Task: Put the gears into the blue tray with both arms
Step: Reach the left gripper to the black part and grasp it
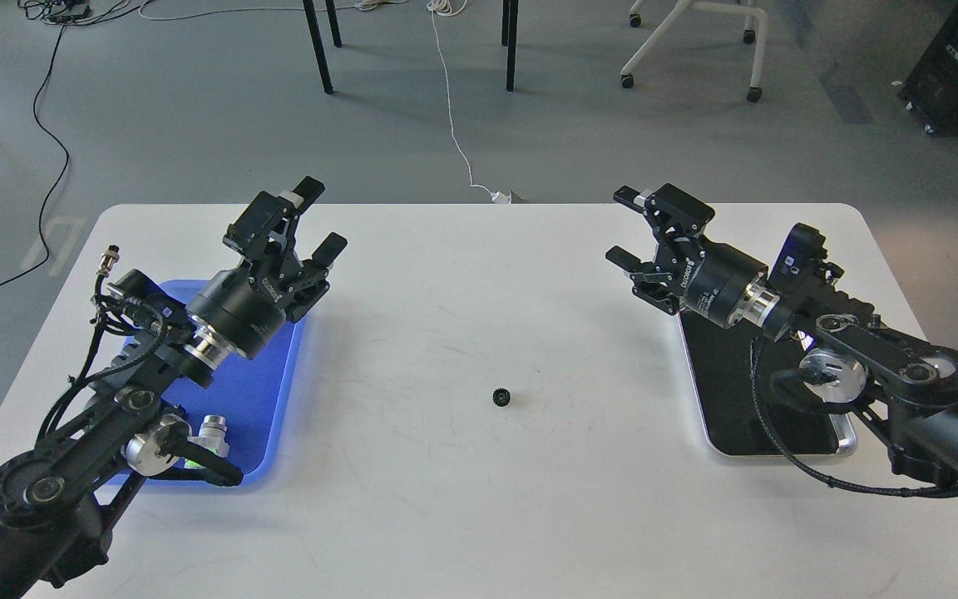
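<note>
One small black gear (501,397) lies alone on the white table, about midway between the two arms. The blue tray (267,391) sits at the left, partly covered by my left arm. Above the tray's far right corner my left gripper (319,218) is raised and open, nothing between its fingers. My right gripper (626,226) is open and empty too, held up over the far left corner of the black tray, well to the right of the gear. No other gear shows.
A silver-rimmed black tray (843,439) lies at the right under my right arm. A push-button switch with a silver cap and green body (211,433) stands in the blue tray's near part. Chair and table legs stand on the floor beyond the table.
</note>
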